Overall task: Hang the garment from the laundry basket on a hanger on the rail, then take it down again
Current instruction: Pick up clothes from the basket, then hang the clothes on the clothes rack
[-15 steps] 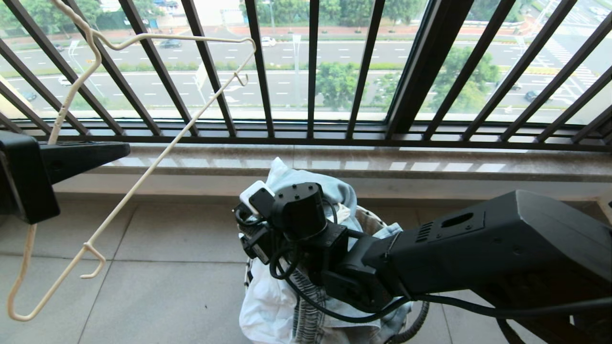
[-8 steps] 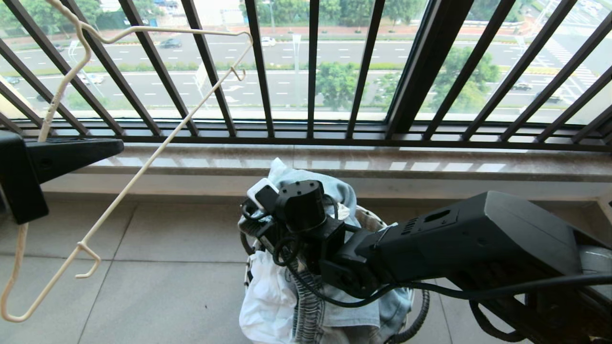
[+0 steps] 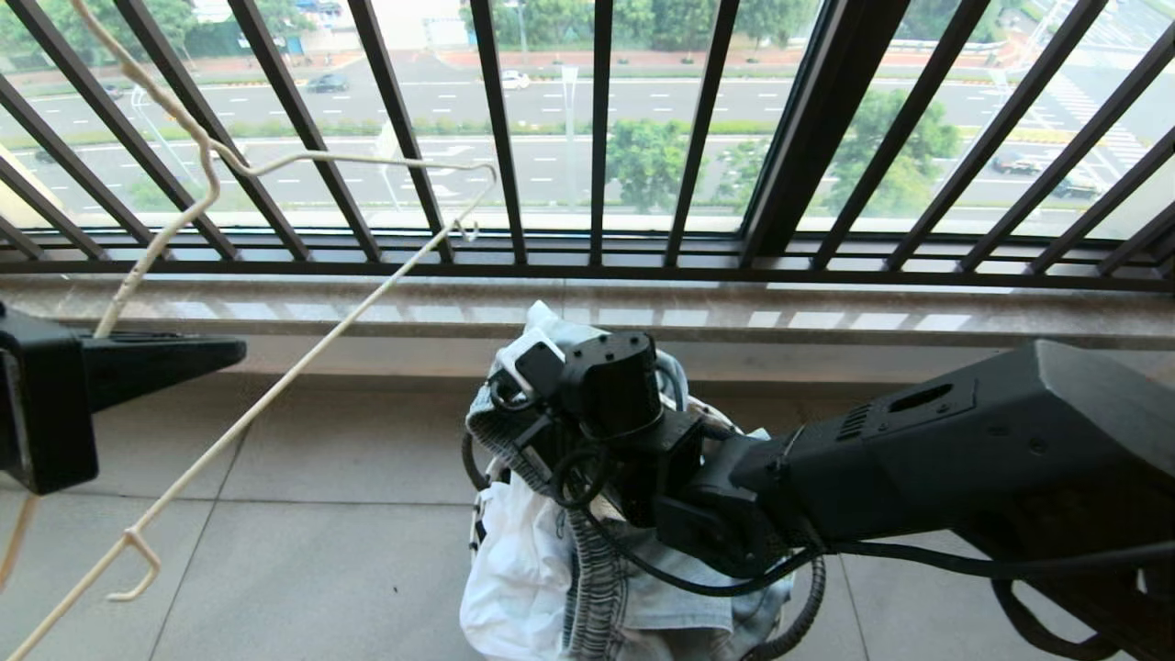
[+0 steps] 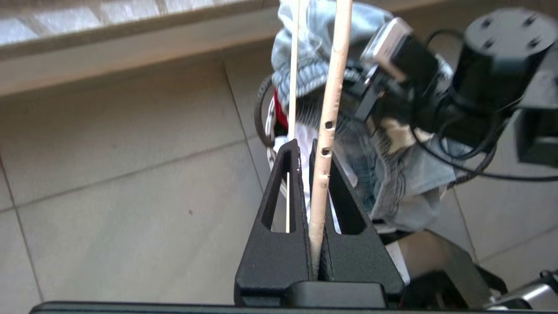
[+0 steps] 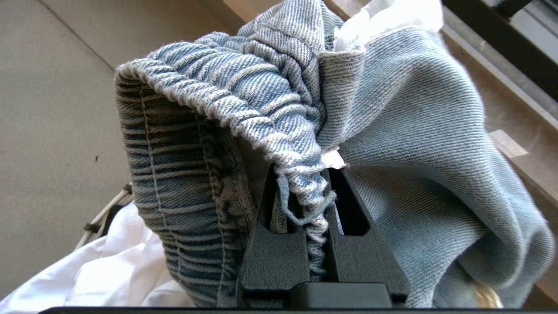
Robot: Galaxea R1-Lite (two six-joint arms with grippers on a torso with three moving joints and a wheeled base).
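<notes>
right gripper (image 5: 305,218) is pinched on the ribbed waistband of the shorts (image 5: 392,131), which bunch over the basket (image 3: 711,418) on the floor tiles near the window ledge (image 3: 826,321). 1 second ago its jaws were spread. left gripper (image 4: 304,152), far left, clamps the wire hanger (image 3: 275,376), which has dropped lower. open floor sits between them.

laundry basket (image 3: 477,537) — mostly hidden under garment (image 3: 643,615)
</notes>
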